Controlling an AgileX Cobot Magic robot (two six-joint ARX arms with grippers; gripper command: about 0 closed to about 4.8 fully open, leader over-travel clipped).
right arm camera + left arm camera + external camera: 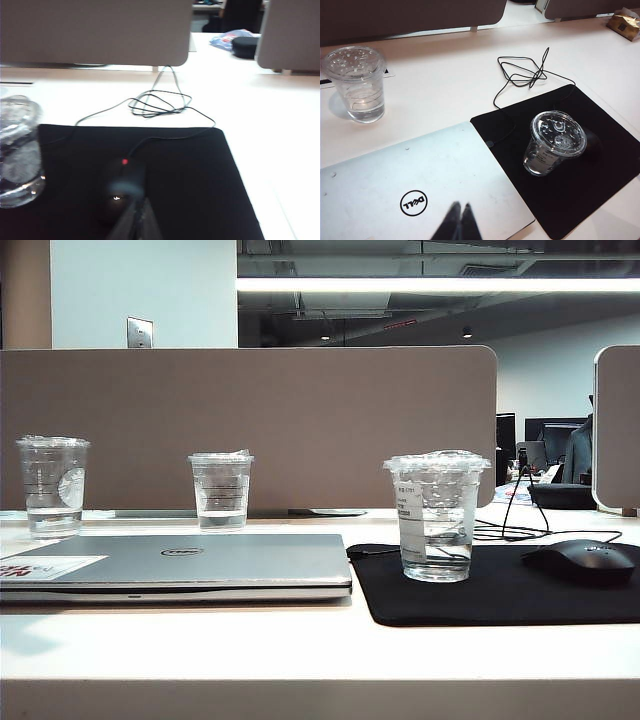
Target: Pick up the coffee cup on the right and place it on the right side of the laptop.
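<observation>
The coffee cup (436, 516) with the white label stands upright on the black mouse pad (500, 605), just to the right of the laptop (180, 565). A little water sits in the bottom of it and its crinkly lid is on. So the cup looks like it is already where you want it, and nothing is touching it.

Your right gripper (134, 220) is well above the table, pointing nearly level, with the black mouse (120, 187) lower down ahead of it. Its jaws are pressed together and hold nothing. The cup is off to one side of it, close by but apart.

Your left gripper (457, 222) hangs over the closed lid of the laptop, near the round logo. Its jaws are pressed together too, and they are empty.

I think the placing step is done and only the tidy-up is left. For the next move, keep the right gripper away from the cup so you don't bump it over. Watch the mouse and its thin black cable (160, 102) too, since they lie close to the cup. The two other cups (52, 485) (221, 490) behind the laptop can stay as they are.
</observation>
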